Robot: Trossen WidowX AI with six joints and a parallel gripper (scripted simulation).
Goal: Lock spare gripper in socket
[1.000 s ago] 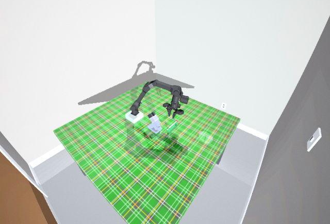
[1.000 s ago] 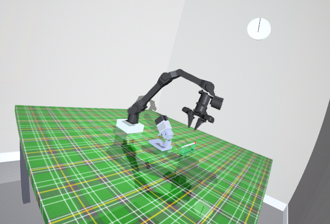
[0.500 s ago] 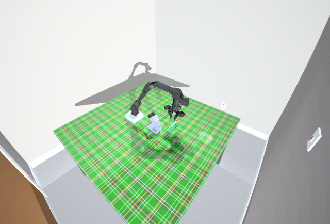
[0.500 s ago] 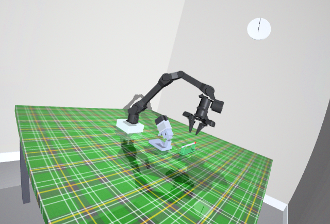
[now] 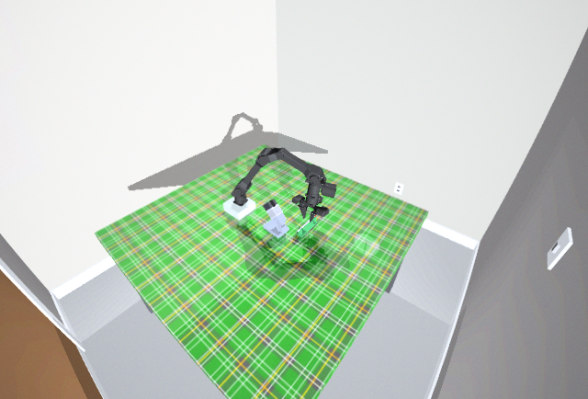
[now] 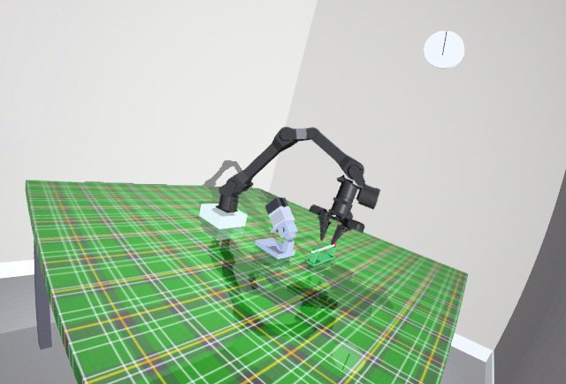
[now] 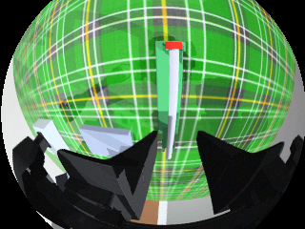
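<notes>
My gripper (image 5: 307,219) (image 6: 327,241) (image 7: 177,135) is open and points down, its fingertips just above a green cradle (image 5: 306,229) (image 6: 320,259) (image 7: 162,81). A white pin (image 6: 324,249) (image 7: 172,86) with a red head (image 6: 334,244) (image 7: 173,45) lies along the top of the cradle. In the wrist view the pin's near end lies between the two fingertips' lines; nothing is gripped. A lavender mount (image 5: 274,229) (image 6: 274,249) (image 7: 102,138) stands beside the cradle. It bears a tilted pale body (image 5: 275,215) (image 6: 281,221) with a black end. Its socket is too small to make out.
The arm's white base block (image 5: 239,208) (image 6: 223,216) stands behind the mount on the green plaid table (image 5: 242,318) (image 6: 182,325). The tilted body stands close to the gripper's left side in the top and exterior views. Walls rise beyond the table's far edges.
</notes>
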